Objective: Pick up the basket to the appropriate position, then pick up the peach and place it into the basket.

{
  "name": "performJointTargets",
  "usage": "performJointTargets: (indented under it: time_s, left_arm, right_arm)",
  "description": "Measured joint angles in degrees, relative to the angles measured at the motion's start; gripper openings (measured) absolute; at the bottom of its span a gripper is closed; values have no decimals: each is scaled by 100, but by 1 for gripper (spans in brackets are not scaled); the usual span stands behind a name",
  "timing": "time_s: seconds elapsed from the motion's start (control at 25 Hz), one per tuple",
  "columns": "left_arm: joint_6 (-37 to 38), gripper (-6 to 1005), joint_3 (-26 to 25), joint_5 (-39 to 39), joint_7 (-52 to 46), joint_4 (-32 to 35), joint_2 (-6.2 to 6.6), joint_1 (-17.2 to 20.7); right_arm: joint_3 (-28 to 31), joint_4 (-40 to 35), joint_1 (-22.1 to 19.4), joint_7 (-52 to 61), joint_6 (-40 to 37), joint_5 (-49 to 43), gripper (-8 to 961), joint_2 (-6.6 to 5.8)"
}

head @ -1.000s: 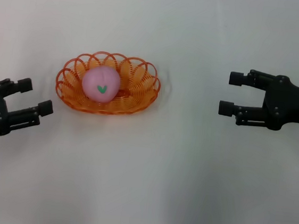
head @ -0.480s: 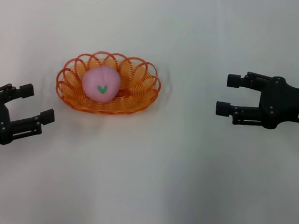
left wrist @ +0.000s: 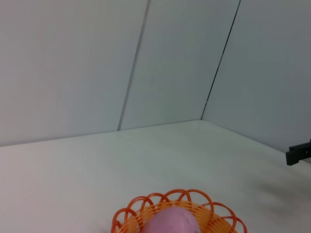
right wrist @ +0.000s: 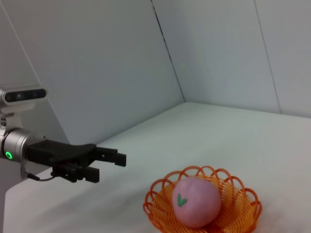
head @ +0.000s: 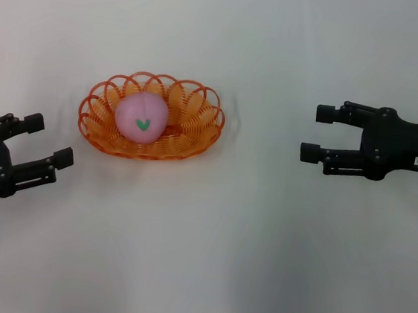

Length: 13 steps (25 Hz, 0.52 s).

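Setting is a robot test cell or lab: a plain white matte tabletop (head: 205,261) enclosed by bare pale grey wall panels (left wrist: 73,63) with dark vertical seams, without furnishings.

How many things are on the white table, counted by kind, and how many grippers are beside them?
Oval orange looped-wire basket: 1
Round pink peach with green leaf mark, inside the basket: 1
Black grippers, both open and holding nothing: 2 (left gripper, right gripper)
Total: 4
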Motion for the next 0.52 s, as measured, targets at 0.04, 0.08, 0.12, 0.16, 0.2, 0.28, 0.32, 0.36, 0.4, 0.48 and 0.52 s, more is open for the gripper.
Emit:
performJointTargets:
  time_s: [0.04,0.08,0.12,0.16,0.2,0.28,0.32,0.36,0.4,0.48,0.52]
  left_arm:
    - [-1,859,0,-6,-1,0,0,-1]
    - [-1,859,-1,-9,-1,0,0,0]
    - [-1,858,0,-11,-1,0,1,0]
    - [-1,858,-1,-12,-3,0,1,2]
    - [-1,858,-1,-12,-5,0,0,4]
    - [-1,858,0,-13,-9,0,1,3]
    - [-4,858,-1,-13,-10,0,0,-2]
    - [-8,858,-1,-13,-12,0,1,-5]
    - [-10,858,-1,-13,-13,0,1,-9]
    - [-18,858,0,-13,-22,0,1,-17]
    - [-18,858,0,-13,-22,0,1,-17]
  right_arm:
    - [12,0,9,0,2,-27,924,4]
    - [23,0,19,0,4,-56,924,8]
    - [29,0,27,0,8,-81,924,11]
    - [31,0,31,0,11,-98,924,14]
    - [31,0,34,0,14,-105,924,16]
    - [31,0,38,0,16,-108,924,21]
    - [31,0,41,0,16,-108,924,23]
    - [31,0,44,0,17,-108,924,26]
    - [31,0,49,0,17,-108,924,29]
    - [31,0,55,2,17,-107,924,33]
    - [31,0,61,3,17,-108,924,36]
